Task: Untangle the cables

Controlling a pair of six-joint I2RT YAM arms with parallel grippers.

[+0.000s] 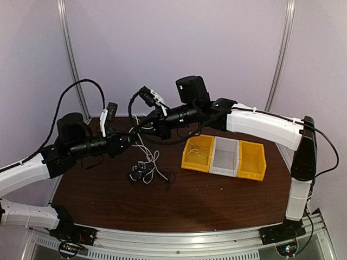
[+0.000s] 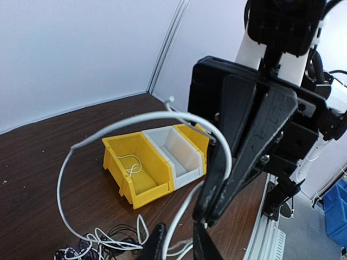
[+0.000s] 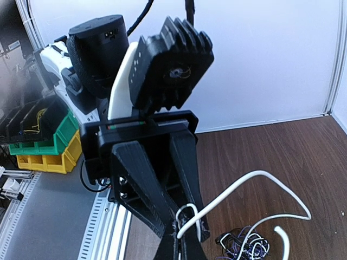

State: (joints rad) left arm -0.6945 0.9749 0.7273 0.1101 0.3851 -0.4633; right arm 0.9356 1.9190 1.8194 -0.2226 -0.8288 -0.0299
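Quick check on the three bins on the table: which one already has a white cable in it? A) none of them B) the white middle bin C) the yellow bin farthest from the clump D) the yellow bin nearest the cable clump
D: the top and left wrist views both show a curl of white cable lying inside the yellow bin nearest the clump, while the white bin shows no cable.

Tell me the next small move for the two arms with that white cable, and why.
Probably open the left pincer fully and back it off. Its jaws look only slightly parted with the white cable still running between them, while the right pincer is shut on the same cable. That cable still trails down into the clump on the table, so the right arm could then draw it free.
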